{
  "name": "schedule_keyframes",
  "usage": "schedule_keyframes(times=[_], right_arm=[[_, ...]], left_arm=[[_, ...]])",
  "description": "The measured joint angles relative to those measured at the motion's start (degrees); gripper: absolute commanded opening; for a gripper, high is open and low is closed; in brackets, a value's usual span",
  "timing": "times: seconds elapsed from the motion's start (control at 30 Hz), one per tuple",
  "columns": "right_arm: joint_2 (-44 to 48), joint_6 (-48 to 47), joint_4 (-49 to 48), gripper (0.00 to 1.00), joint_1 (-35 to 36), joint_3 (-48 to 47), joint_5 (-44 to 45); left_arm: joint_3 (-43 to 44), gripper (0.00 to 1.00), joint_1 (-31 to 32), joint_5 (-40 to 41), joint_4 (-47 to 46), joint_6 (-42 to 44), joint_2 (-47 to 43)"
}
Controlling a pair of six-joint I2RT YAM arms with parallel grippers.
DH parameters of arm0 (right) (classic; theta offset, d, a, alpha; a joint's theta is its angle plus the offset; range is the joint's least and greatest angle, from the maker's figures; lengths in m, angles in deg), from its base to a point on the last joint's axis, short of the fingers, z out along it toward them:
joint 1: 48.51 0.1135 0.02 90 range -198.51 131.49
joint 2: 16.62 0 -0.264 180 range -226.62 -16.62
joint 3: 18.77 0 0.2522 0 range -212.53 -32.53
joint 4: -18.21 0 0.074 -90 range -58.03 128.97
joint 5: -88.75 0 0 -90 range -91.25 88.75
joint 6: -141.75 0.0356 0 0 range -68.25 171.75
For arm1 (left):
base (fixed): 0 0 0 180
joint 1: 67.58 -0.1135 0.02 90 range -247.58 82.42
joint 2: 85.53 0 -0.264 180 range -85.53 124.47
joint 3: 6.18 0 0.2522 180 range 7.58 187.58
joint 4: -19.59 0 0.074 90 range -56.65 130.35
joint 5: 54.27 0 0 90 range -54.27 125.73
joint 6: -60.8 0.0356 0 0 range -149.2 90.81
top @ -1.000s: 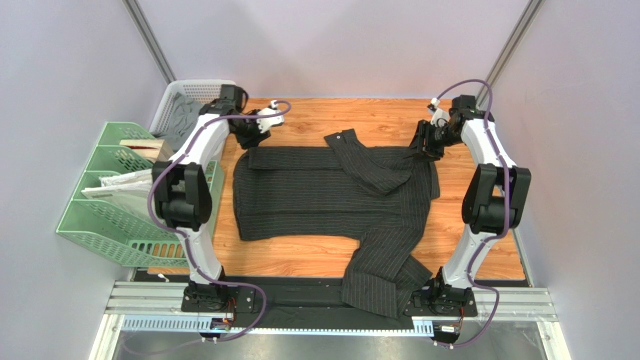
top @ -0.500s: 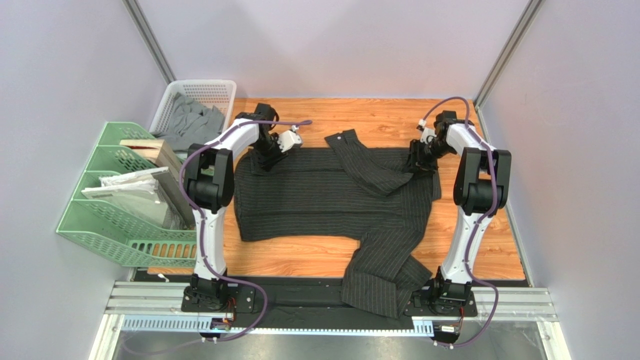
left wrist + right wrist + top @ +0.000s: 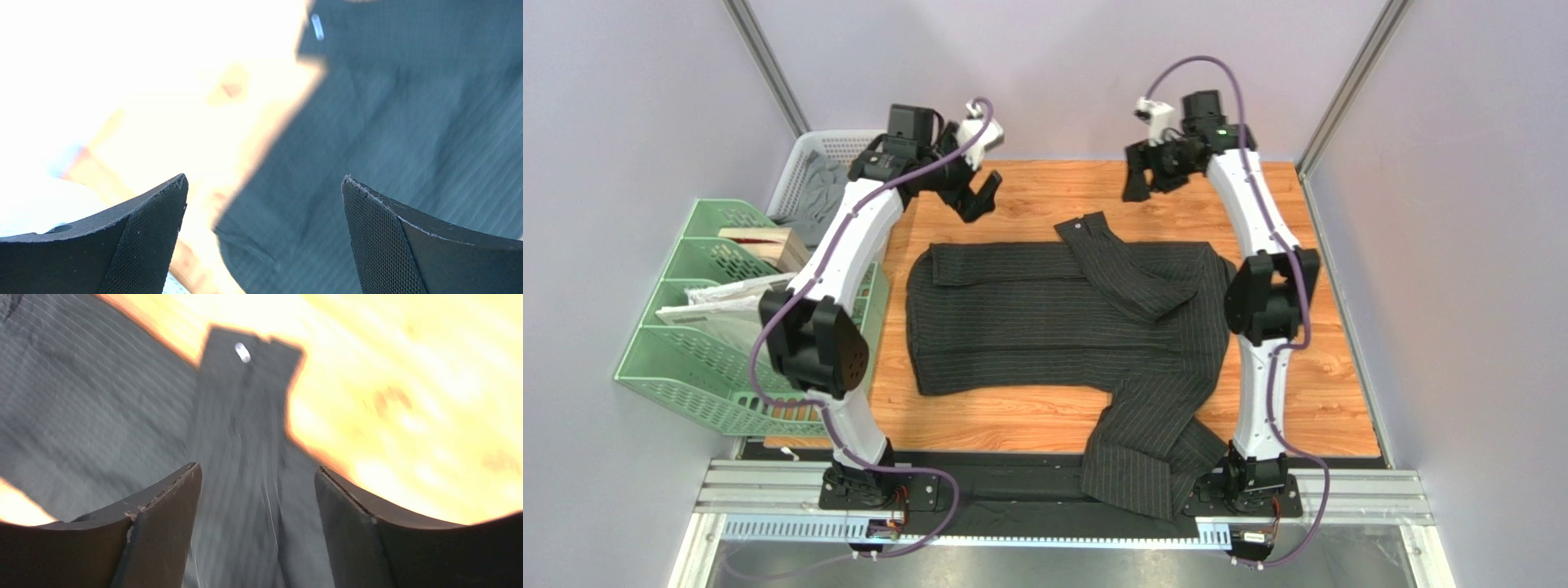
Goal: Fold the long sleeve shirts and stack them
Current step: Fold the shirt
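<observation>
The soft charcoal-black pinstriped long sleeve shirt [image 3: 1038,325] is spread across the middle of the orange wooden table [image 3: 1014,423], with one sleeve draped over the edge at 5 o'clock. The left gripper [image 3: 979,197] is held released and empty, clear of the fabric at the shirt's 11 o'clock. The right gripper [image 3: 1143,180] is likewise parted and empty at 1 o'clock.

Closed in by plain pale lilac-grey walls [image 3: 1063,67] with slanted metal posts [image 3: 762,67] at the far corners, evenly and brightly lit, furnished with an orange wood-grain surface [image 3: 1014,423], a green mesh file rack [image 3: 683,368] and a white slotted basket [image 3: 830,137] just beside its left edge, and a metal rail [image 3: 756,490] along the near side.
</observation>
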Motion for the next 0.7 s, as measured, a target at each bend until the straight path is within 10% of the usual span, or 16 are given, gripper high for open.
schedule_keyframes(times=[0.7], right_arm=[[-21.6,-0.4,-11.5,0.63,11.0,-7.8,21.1]], left_arm=[[-3.6,0.99,-0.9,5.2,-5.7,-10.5,-12.2]])
